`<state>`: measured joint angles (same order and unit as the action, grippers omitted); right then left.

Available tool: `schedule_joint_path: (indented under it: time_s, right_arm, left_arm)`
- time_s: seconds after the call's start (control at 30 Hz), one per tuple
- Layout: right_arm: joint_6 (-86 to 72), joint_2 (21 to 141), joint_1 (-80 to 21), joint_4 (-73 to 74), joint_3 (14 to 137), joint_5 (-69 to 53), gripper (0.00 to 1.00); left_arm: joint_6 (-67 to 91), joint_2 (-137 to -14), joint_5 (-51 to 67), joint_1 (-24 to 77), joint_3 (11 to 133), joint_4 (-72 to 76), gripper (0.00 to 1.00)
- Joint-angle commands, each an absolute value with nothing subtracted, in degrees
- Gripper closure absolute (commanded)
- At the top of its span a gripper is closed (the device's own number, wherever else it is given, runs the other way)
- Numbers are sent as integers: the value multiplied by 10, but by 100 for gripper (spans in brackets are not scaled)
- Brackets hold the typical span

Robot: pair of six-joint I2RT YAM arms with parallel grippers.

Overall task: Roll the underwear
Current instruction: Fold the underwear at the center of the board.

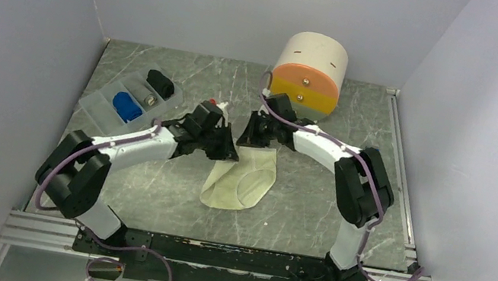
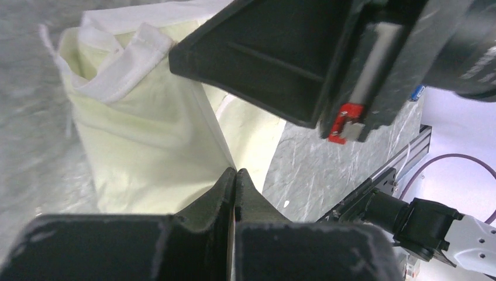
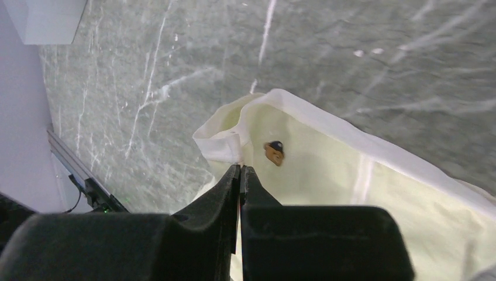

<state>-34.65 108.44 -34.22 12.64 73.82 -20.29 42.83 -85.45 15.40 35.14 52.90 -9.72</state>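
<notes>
Cream underwear (image 1: 239,179): 1, spread mid-bench (image 1: 310,213). Left fingers (image 2: 222,188) and right fingers (image 3: 227,182): 2 pairs, each pressed together, pinching its far edge. Tray (image 1: 98,112), left of it and farther: 1 blue rolled underwear (image 1: 128,107), 1 black bundle (image 1: 160,83). Beyond it: 1 cylinder (image 1: 311,66).

The cream underwear (image 1: 243,180) lay spread flat mid-desk (image 1: 310,213), pale yellow with white trim, its far edge bunched and raised; a small brown ornament (image 3: 274,153) showed inside; the blue underwear (image 1: 126,106) sat rolled in the clear tray's (image 1: 98,109) middle compartment, far left.
</notes>
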Motion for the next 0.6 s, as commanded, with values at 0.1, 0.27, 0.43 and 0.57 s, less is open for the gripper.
schedule_joint_path:
  time_s: [0.1,0.27,0.43,0.57]
  right_arm:
    - [-300,1028,-275,63,680,-260,94]
    - [-252,1032,-247,88,675,-267,94]
    - [-240,1020,-224,96,654,-242,94]
    - [-241,1006,-199,84,625,-242,93]
  left_arm:
    - [499,-923,122,404,588,-55,95]
    - [513,-985,115,433,629,-48,95]
    - [520,-1034,110,457,664,-43,95]
    - [521,-1059,102,470,689,-50,95]
